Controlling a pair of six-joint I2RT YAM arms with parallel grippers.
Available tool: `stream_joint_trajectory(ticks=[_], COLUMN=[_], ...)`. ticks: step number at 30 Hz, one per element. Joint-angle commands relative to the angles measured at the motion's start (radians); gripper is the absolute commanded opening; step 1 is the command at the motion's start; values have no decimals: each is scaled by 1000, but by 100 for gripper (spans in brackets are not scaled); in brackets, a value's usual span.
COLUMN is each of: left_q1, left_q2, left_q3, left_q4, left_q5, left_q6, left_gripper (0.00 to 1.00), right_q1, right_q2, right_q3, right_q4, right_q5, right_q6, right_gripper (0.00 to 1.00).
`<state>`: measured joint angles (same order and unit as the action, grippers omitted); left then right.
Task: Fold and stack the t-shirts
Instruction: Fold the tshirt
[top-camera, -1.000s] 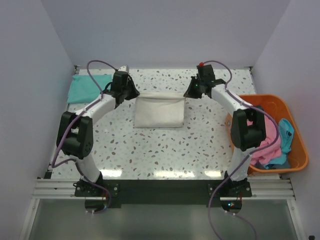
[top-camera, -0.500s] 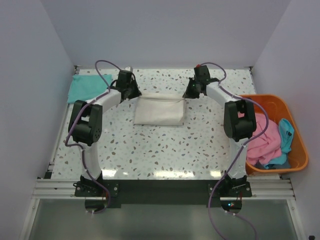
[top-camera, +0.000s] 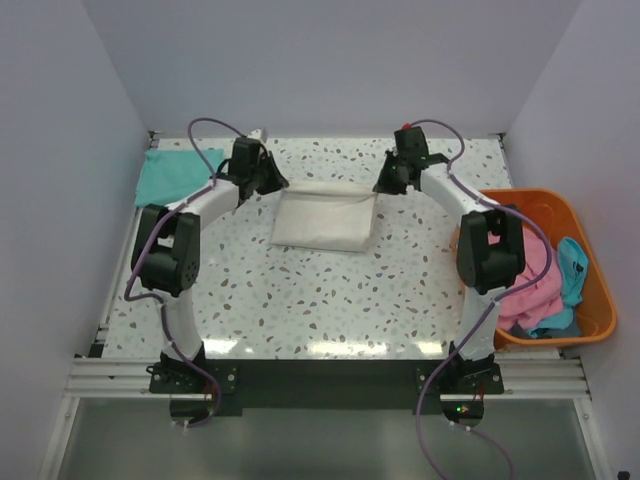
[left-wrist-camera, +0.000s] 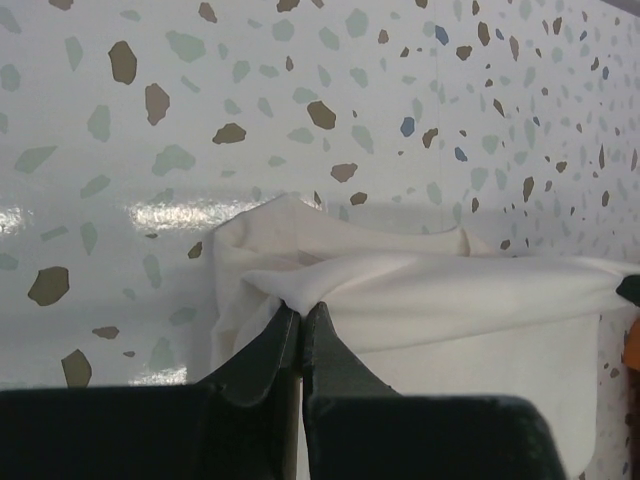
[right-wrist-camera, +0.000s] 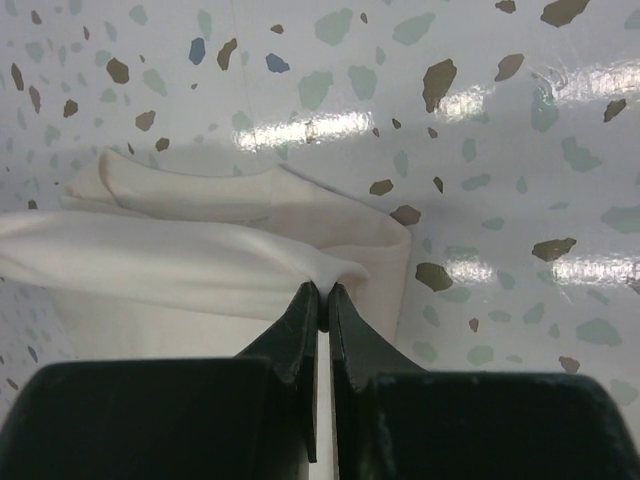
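A speckled terrazzo tabletop (top-camera: 300, 300) between pale walls carries the folded cream t-shirt (top-camera: 322, 222) toward its far middle. The left claw (left-wrist-camera: 302, 318) and right claw (right-wrist-camera: 320, 298) are each pinched tight on one far corner of it, holding that edge raised and taut between them, likely so the next fold comes over evenly. A teal t-shirt (top-camera: 175, 175) lies flat at the far left, perhaps marking the stack's place. A pink t-shirt (top-camera: 535, 285) and a blue t-shirt (top-camera: 572, 265) wait in the orange basket (top-camera: 560, 338).
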<state>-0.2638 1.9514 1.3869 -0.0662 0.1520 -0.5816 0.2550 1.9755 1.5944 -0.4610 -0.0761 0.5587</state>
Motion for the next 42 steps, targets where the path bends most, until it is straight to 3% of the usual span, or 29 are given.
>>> stream_joint_trajectory(ticks=[1, 2, 4, 6, 7, 8, 9, 11, 12, 19, 23, 28, 42], left_q1=[18, 18, 18, 18, 18, 18, 18, 18, 18, 11, 0, -34, -38], left_q2=[30, 50, 64, 69, 64, 49, 40, -5, -25, -251, -310, -260, -120], left_q3=[46, 52, 76, 92, 96, 100, 97, 86, 75, -104, -260, -308, -436], left_q4=[46, 46, 34, 34, 32, 32, 32, 34, 35, 120, 192, 249, 312], left_q5=[29, 29, 21, 15, 15, 21, 26, 38, 43, 89, 129, 161, 215], left_q6=[23, 23, 23, 28, 28, 32, 32, 38, 39, 19, -44, -78, -104], left_gripper=[5, 16, 22, 50, 69, 100, 100, 100, 100, 100, 100, 100, 100], right_q1=[-20, -22, -25, -25, -25, -25, -25, -25, -23, 29, 131, 171, 144], right_q2=[14, 19, 37, 46, 45, 39, 25, -1, -16, -246, -311, -276, -153], right_q3=[21, 19, 33, 50, 53, 58, 64, 58, 50, -175, -309, -433, -743], right_q4=[-50, -45, -47, -54, -56, -60, -68, -71, -68, 146, 297, 482, 598], right_q5=[68, 70, 62, 64, 62, 62, 62, 38, 29, -232, -284, -284, -209], right_q6=[17, 23, 24, 26, 24, 24, 23, 14, 7, 52, 145, 263, 257], right_gripper=[1, 3, 14, 26, 38, 58, 65, 91, 98, 99, 99, 99, 99])
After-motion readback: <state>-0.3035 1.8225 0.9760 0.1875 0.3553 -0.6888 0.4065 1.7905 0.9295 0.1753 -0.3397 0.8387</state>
